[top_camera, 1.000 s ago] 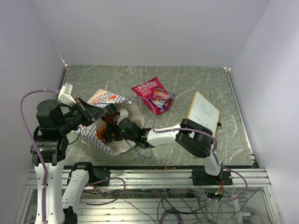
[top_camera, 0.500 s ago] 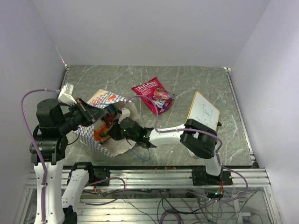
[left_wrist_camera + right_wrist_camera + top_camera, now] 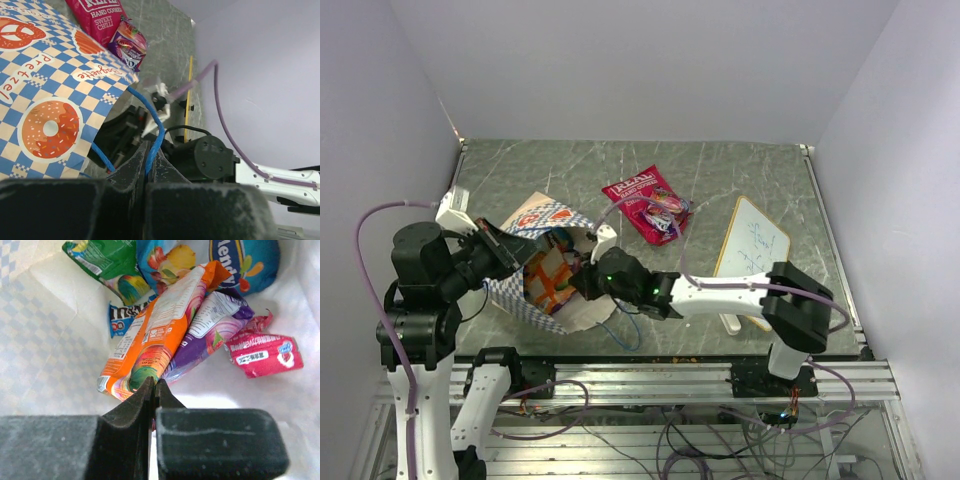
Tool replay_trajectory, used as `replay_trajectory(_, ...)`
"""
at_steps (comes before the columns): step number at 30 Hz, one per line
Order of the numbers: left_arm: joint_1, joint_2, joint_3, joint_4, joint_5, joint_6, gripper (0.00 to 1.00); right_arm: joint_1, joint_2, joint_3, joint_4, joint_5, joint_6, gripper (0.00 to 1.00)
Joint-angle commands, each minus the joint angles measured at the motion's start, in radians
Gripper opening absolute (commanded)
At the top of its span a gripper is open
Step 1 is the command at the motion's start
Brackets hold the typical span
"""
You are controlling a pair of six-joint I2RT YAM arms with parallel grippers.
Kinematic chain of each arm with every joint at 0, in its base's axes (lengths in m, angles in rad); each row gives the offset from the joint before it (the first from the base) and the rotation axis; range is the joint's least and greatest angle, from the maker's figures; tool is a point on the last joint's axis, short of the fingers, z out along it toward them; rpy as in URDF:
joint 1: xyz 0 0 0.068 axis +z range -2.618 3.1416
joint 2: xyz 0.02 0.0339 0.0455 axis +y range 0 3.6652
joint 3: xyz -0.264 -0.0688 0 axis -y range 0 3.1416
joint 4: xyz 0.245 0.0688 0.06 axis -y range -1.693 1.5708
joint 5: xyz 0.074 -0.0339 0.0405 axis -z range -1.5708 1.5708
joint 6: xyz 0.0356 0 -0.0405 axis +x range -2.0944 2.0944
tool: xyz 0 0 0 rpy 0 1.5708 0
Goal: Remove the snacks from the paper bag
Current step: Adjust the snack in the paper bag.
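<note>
**Jaws closed on one packet inside the bag and on its handle**

Right jaws are at the mouth of the blue-and-white checkered paper bag [image 3: 50, 340], pinched shut on the lower edge of an orange glossy packet [image 3: 155, 325]. That packet lies slantwise on the cream lining, overlapping a purple glossy packet [image 3: 210, 325] just beside it. A small pink-red packet [image 3: 262, 355] touches the purple one's far side. Behind them sit a green packet [image 3: 107, 262], a rounded dark-blue packet [image 3: 245, 262] and a small blue packet [image 3: 120, 322] half tucked under the orange one.

Left jaws are clamped on the bag's thin blue string handle [image 3: 155, 125], holding the mouth up and open toward the right arm. The bag [image 3: 510, 292] rests at the near left of the grey marbled counter [image 3: 740, 170].

Beyond the bag, near the middle, a larger red bag with white lettering [image 3: 635, 195] lies flat with another purple packet [image 3: 665, 210] touching its right edge. A wood-framed whiteboard [image 3: 755, 245] lies well apart to the right.
</note>
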Motion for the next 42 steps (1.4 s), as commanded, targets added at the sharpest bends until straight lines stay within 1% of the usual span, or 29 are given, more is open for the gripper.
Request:
replay_trajectory(1,-0.001,-0.031,0.015,0.002,-0.049,-0.037,0.07,0.001,-0.141,-0.066,-0.004,-0.008,-0.102,0.00)
replay_trajectory(6,-0.001,-0.029,0.001,0.038,-0.074,-0.048,0.07,-0.004,-0.227,-0.059,-0.082,-0.006,-0.179,0.00)
replay_trajectory(9,-0.001,-0.010,0.009,0.045,-0.072,-0.046,0.07,-0.024,-0.250,-0.048,-0.085,-0.023,-0.166,0.00)
replay_trajectory(14,-0.001,0.009,0.015,0.039,-0.053,-0.038,0.07,-0.065,-0.174,0.025,-0.100,-0.102,-0.139,0.00)
replay_trajectory(17,-0.001,-0.004,-0.001,0.059,-0.066,-0.052,0.07,-0.076,-0.138,0.001,-0.093,-0.109,-0.154,0.00)
replay_trajectory(19,-0.001,-0.007,-0.003,0.067,-0.067,-0.060,0.07,-0.078,-0.139,-0.019,-0.123,-0.124,-0.176,0.13)
replay_trajectory(21,-0.001,-0.008,-0.002,0.067,-0.063,-0.066,0.07,-0.076,-0.154,-0.030,-0.180,-0.123,-0.200,0.29)
replay_trajectory(22,0.000,-0.010,-0.004,0.067,-0.061,-0.069,0.07,-0.077,-0.162,-0.024,-0.224,-0.122,-0.214,0.39)
replay_trajectory(23,-0.001,-0.013,-0.010,0.070,-0.057,-0.073,0.07,-0.078,-0.170,-0.005,-0.273,-0.118,-0.247,0.46)
replay_trajectory(25,-0.001,-0.021,-0.020,0.077,-0.052,-0.081,0.07,-0.079,-0.192,0.012,-0.330,-0.132,-0.317,0.56)
replay_trajectory(27,-0.001,-0.029,-0.032,0.080,-0.049,-0.086,0.07,-0.078,-0.218,0.009,-0.343,-0.180,-0.419,0.64)
replay_trajectory(30,-0.001,-0.037,-0.046,0.082,-0.040,-0.092,0.07,-0.078,-0.233,-0.007,-0.303,-0.235,-0.521,0.69)
replay_trajectory(34,-0.001,-0.031,-0.048,0.082,-0.017,-0.088,0.07,-0.077,-0.189,0.035,-0.288,-0.253,-0.534,0.72)
replay_trajectory(38,-0.001,-0.018,-0.044,0.074,0.004,-0.076,0.07,-0.076,-0.130,0.085,-0.296,-0.214,-0.446,0.72)
replay_trajectory(42,-0.001,-0.020,-0.057,0.093,0.011,-0.081,0.07,-0.077,-0.132,0.038,-0.237,-0.160,-0.281,0.72)
